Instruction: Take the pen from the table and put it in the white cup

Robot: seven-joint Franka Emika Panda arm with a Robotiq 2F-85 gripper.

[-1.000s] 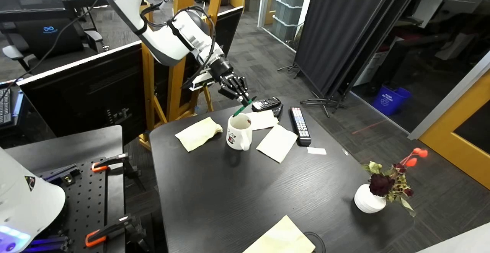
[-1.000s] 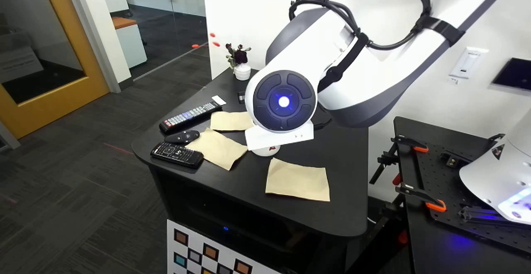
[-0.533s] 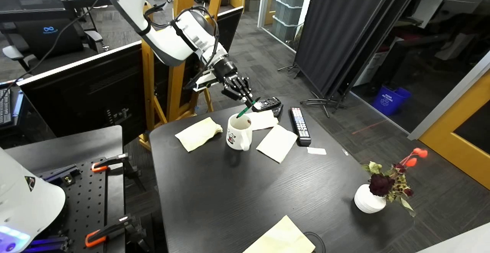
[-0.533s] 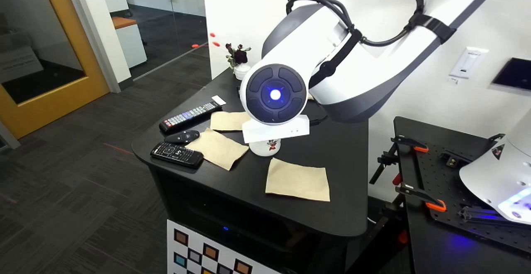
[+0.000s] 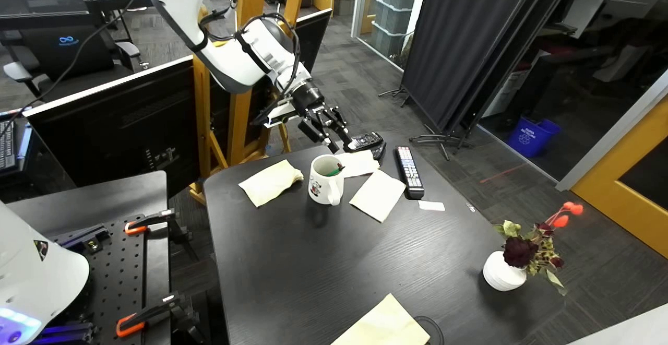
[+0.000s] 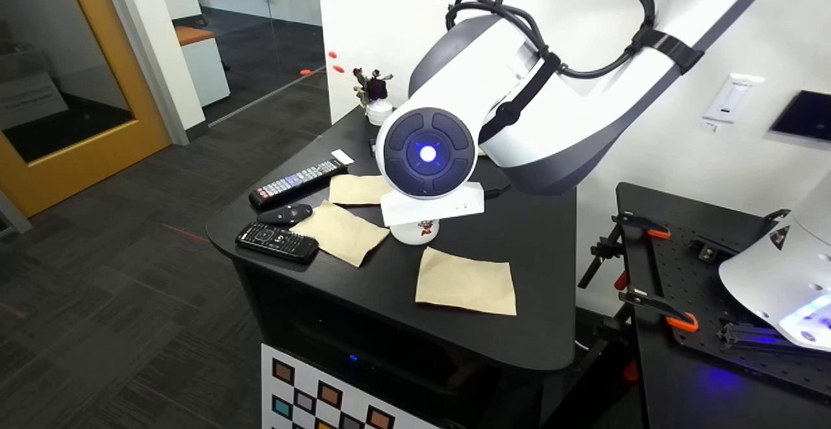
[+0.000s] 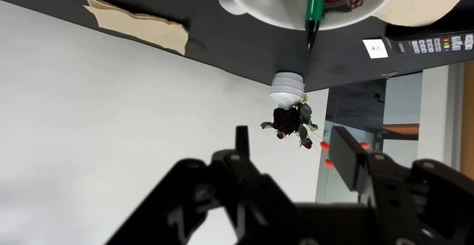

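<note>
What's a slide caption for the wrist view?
Upside-down wrist view: green pen in the white mug, black tip poking out, tool open, white vase with dark flowers beyond.

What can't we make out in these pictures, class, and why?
Thin green pen: one end cut off by the wrist view's top edge.
White cylindrical mug: rim hidden by a white rectangular box in an exterior view.
Black two-fingered hand: hidden behind the white arm in an exterior view; blurred in the wrist view.
Pale yellow sheet: cut off by an exterior view's bottom edge.
</note>
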